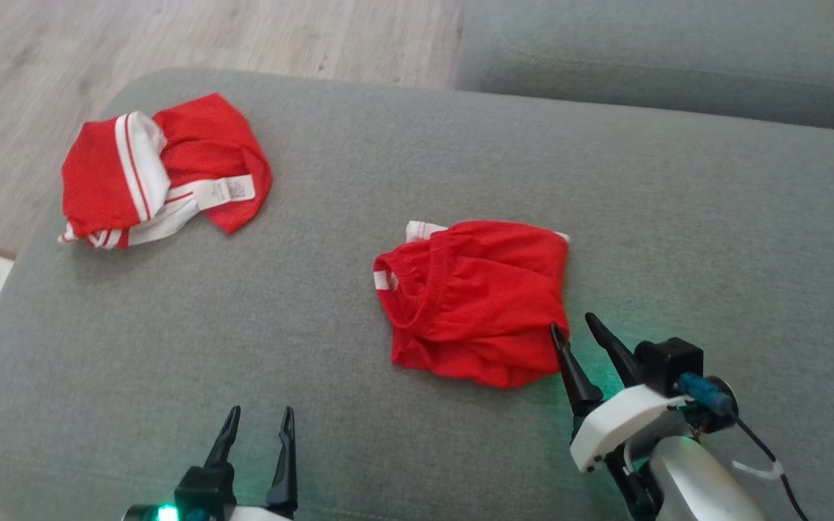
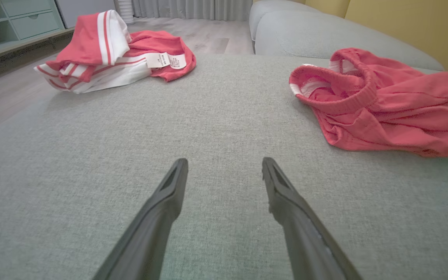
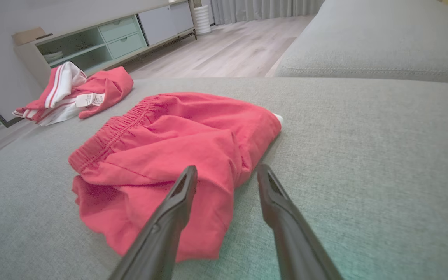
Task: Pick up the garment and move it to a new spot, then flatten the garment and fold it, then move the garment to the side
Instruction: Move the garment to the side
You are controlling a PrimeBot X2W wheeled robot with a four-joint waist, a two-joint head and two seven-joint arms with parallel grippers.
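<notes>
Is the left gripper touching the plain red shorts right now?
No, the left gripper hangs open over bare cushion, with the plain red shorts lying well apart from it.

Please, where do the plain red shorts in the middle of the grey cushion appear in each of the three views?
Head view: the red shorts lie just right of centre, one corner by the right hand.
Left wrist view: the shorts are at the right edge, upper half.
Right wrist view: the shorts are centre-left, just ahead of the right hand.
Shared landmark: the crumpled red-and-white garment, left of the shorts in every view.
</notes>
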